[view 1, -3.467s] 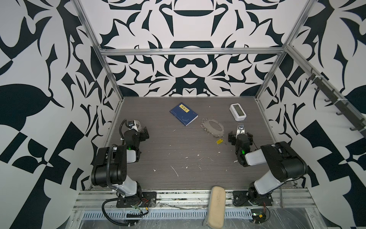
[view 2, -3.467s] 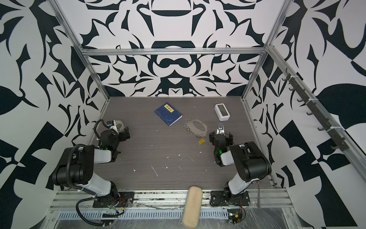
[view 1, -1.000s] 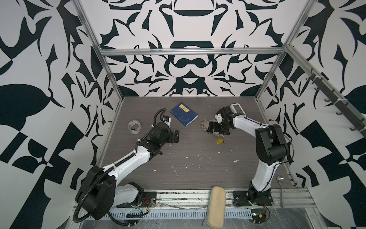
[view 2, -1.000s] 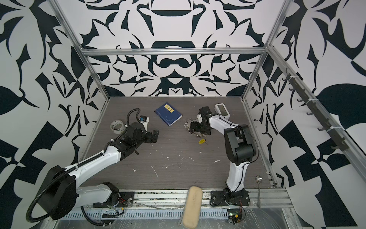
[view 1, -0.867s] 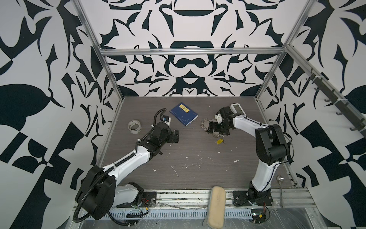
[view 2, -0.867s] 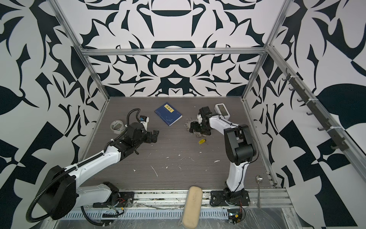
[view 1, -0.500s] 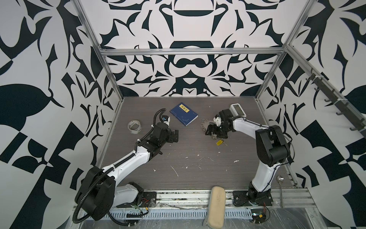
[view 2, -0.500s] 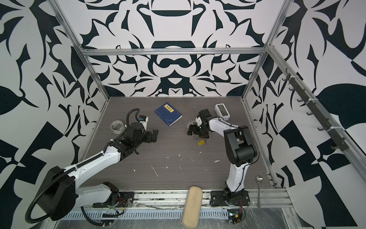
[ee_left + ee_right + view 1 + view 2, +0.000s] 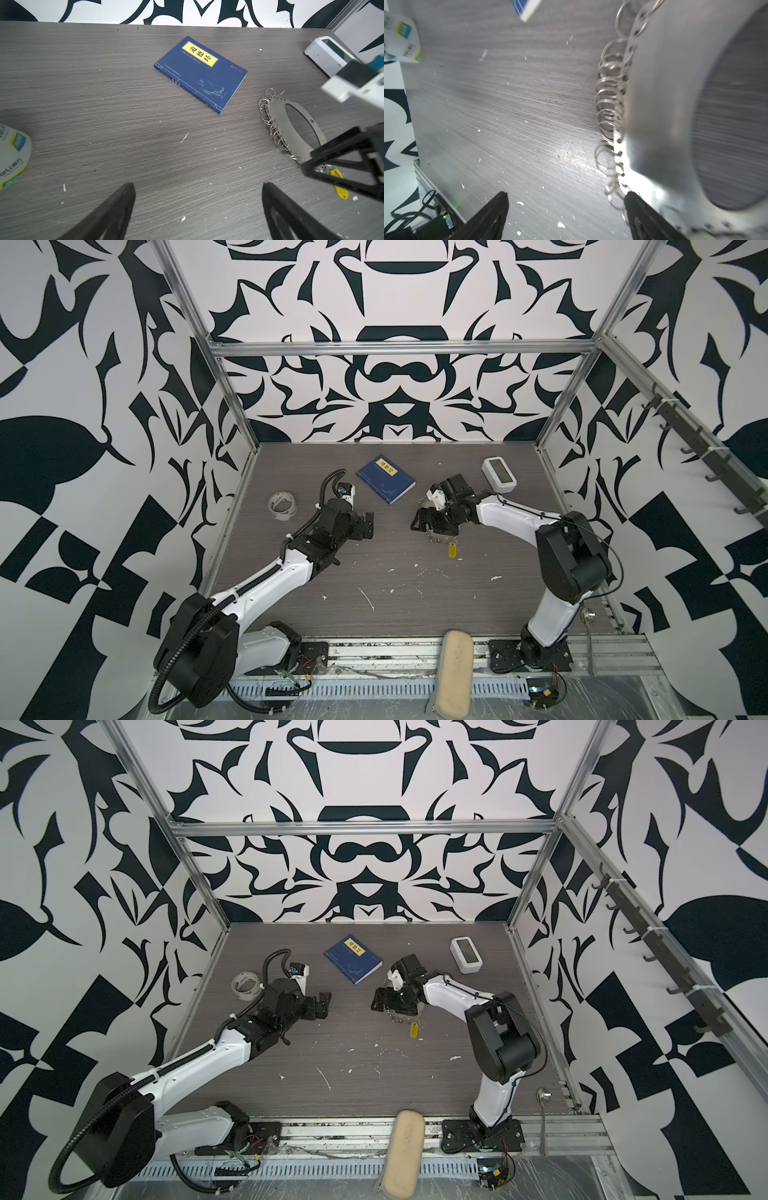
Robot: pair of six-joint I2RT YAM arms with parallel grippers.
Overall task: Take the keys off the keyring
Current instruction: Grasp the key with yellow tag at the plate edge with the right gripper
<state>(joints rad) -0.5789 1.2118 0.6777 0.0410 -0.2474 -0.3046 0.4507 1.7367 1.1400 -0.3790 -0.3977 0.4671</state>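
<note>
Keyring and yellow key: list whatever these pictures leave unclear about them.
Both top views: right gripper covers most of the keyring; rings too small to count.
Left wrist view: the right gripper crosses the key, hiding its attachment.
Right wrist view: keyring blurred, cut by the edge; key out of frame.

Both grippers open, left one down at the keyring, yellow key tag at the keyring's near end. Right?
No: the right gripper is at the keyring, as both top views show; the left gripper hovers over bare table, apart from it. Both are open, and the yellow key tag lies at the keyring's near end.
</note>
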